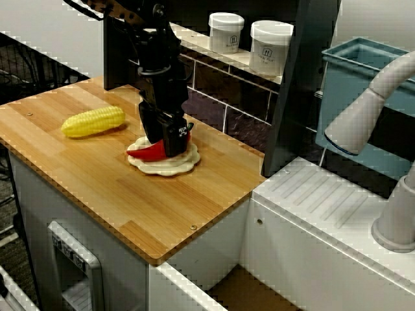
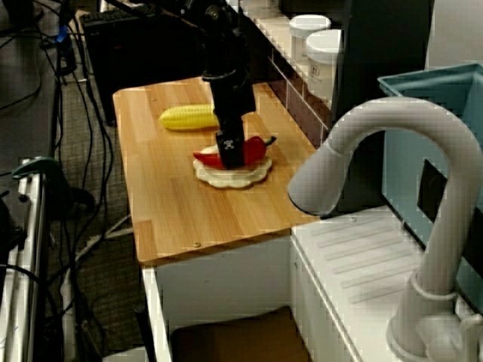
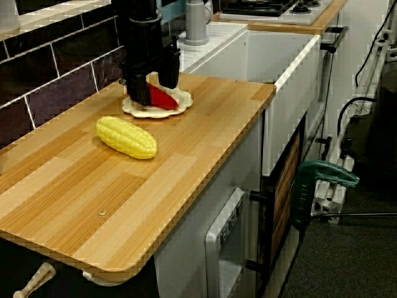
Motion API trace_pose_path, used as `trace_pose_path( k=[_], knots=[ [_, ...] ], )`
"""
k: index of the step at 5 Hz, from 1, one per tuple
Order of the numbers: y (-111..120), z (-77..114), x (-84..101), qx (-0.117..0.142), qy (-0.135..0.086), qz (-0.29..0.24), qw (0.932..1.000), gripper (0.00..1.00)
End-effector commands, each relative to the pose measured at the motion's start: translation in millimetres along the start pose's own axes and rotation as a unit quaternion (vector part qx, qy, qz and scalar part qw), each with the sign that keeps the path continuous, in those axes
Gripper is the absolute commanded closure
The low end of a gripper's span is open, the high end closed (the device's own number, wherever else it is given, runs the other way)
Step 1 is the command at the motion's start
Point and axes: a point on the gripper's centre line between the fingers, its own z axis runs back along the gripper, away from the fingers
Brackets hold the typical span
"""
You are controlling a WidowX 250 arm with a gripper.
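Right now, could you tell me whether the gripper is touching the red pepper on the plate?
Touching. The view from the side shows the gripper set down over the red pepper, with red showing on either side.

Black arm (image 1: 157,55), blocky black fingers (image 1: 171,137)

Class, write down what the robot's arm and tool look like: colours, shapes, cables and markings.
The arm is black throughout, built of blocky segments. A thin black cable loops near its upper part. The tool is black too, with two thick fingers; one carries a small white marking.
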Motion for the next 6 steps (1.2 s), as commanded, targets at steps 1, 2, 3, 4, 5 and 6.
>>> trace_pose_path(
  k=[1, 2, 3, 4, 5, 6],
  knots=[
    [-2.1, -12.7, -10.4, 0.016, -0.01, 0.005, 0.9998, 1.0],
    [-0.6, -13.0, -14.3, 0.017, -0.011, 0.006, 0.9998, 1.0],
    [3.2, 1.8, -19.6, 0.008, -0.016, 0.008, 0.9998, 1.0],
    [17.4, 32.4, -29.7, -0.005, 0.002, -0.014, 0.9999, 1.0],
    [37.5, 56.9, -39.6, -0.021, -0.005, -0.001, 0.9998, 1.0],
    [61.0, 79.7, -54.0, -0.033, -0.022, 0.018, 0.9991, 1.0]
  ],
)
